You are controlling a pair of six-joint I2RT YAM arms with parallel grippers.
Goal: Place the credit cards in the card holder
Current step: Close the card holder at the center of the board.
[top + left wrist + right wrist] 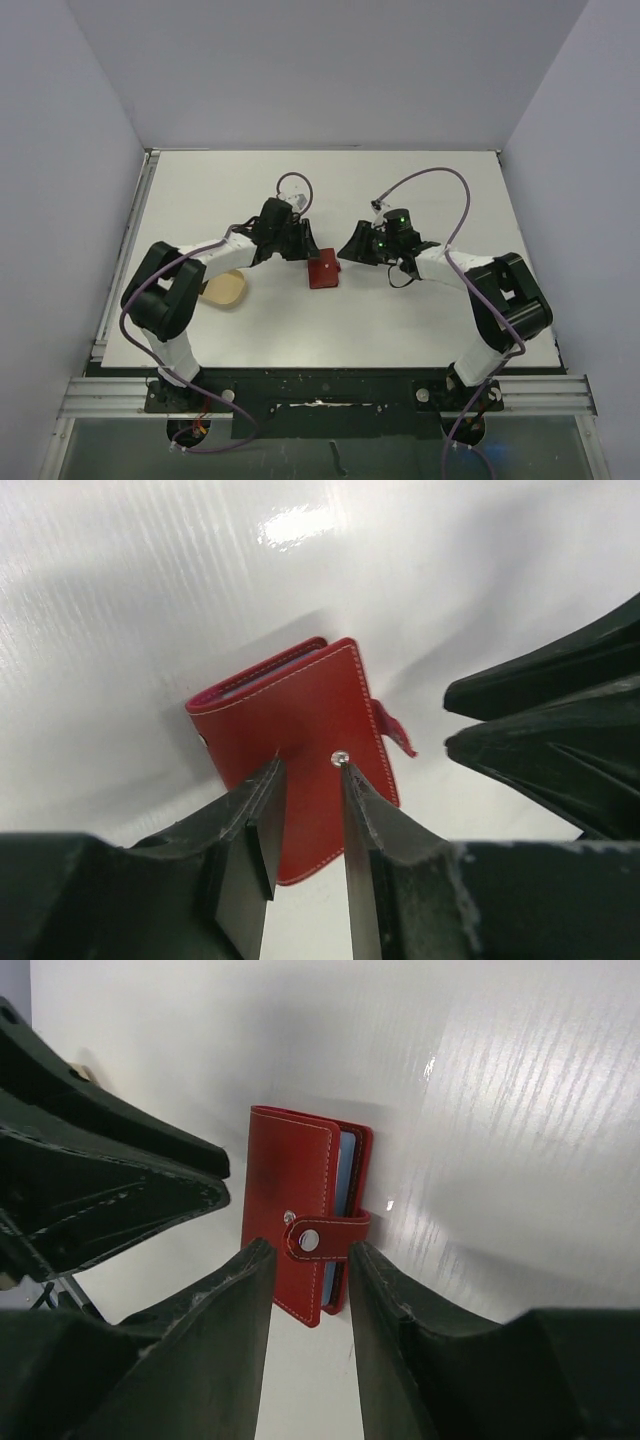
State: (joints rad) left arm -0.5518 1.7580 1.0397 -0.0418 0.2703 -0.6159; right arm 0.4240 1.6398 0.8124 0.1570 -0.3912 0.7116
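a: what lies on the flat white tabletop (400, 190)?
b: a shallow tan oval dish (228, 291), toward the left side, partly hidden.
a: and around it?
b: plain pale grey walls (90, 110) on three sides.

White table (400, 190), red card holder (323, 270) lying mid-table, tan dish (228, 292) at left

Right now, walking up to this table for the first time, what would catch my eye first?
A bright red card holder lies folded mid-table, its snap tab across the open edge and pale blue credit cards peeking out. The black left gripper and right gripper flank it, jaws apart. A tan dish sits partly under the left arm.
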